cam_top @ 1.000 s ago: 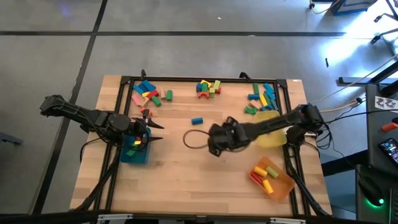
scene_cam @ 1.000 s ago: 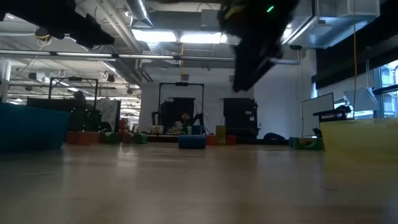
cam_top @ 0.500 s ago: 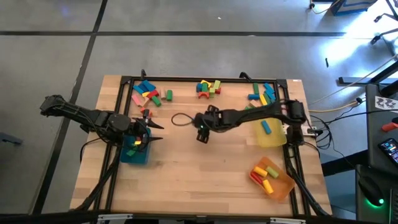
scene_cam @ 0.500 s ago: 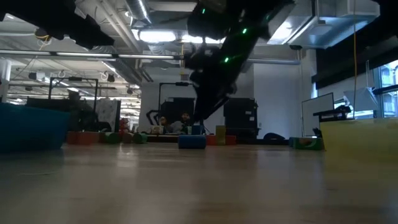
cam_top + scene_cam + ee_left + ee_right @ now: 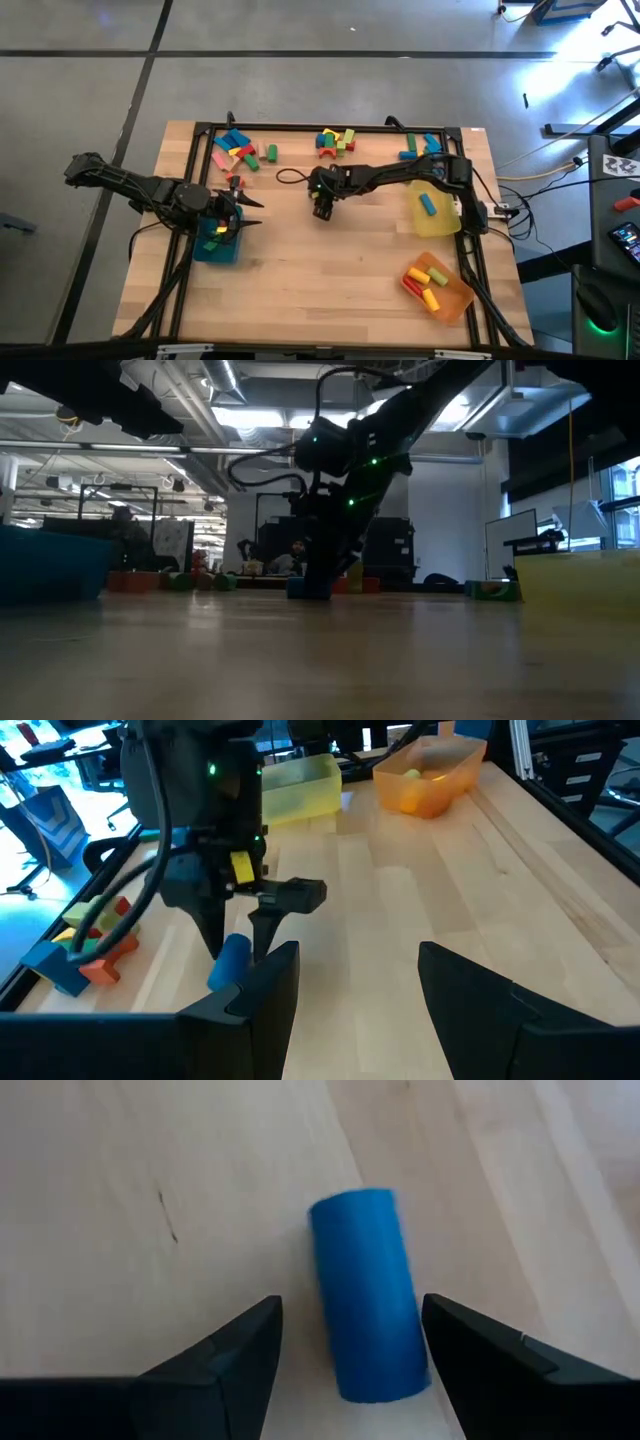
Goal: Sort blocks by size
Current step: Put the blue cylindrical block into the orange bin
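- so far, sorting looks partly done: the orange tray (image 5: 440, 285) holds a few yellow and red blocks, the yellow tray (image 5: 437, 212) one blue block, and the teal tray (image 5: 218, 245) a few more under the left arm.
- plenty is left: loose blocks lie in three clusters along the far edge of the tabletop (image 5: 330, 290), at far left (image 5: 238, 150), far middle (image 5: 336, 140) and far right (image 5: 420, 152).
- right gripper (image 5: 350, 1370) is released, its fingers spread on either side of a blue cylinder (image 5: 366, 1292) lying on its side on bare wood, mid-tabletop; it is not yet grasped.
- left gripper (image 5: 232, 212) hovers over the teal tray, fingers apart, holding nothing that shows.
- my read: the step in hand is picking up the blue cylinder, and most of the task still lies ahead.
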You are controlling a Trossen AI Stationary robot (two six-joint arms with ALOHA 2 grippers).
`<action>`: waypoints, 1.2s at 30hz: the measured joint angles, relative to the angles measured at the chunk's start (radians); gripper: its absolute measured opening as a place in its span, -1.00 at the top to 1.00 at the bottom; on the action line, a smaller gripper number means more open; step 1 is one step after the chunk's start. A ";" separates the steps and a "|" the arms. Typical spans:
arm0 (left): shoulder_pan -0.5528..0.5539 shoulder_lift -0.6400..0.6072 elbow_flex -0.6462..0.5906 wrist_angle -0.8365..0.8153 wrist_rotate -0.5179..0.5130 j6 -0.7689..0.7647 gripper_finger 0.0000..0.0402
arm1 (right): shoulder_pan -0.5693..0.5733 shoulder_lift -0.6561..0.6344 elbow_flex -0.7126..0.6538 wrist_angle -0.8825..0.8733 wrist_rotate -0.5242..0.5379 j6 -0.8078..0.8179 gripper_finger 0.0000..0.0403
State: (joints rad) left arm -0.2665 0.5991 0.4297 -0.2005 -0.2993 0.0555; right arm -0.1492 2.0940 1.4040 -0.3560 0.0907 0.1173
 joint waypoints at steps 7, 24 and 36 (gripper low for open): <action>0.000 0.000 0.000 0.001 0.000 0.000 0.05 | -0.002 0.015 0.001 0.006 -0.008 -0.001 -0.04; 0.000 0.000 0.000 0.001 0.000 0.015 0.05 | 0.027 0.021 0.004 0.059 0.020 0.005 0.28; 0.000 -0.001 0.000 0.003 0.000 0.011 0.05 | 0.132 -0.035 0.006 0.019 0.022 0.093 0.28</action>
State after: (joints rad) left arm -0.2665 0.5983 0.4295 -0.1974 -0.2996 0.0669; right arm -0.0175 2.0594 1.4099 -0.3367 0.1127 0.2100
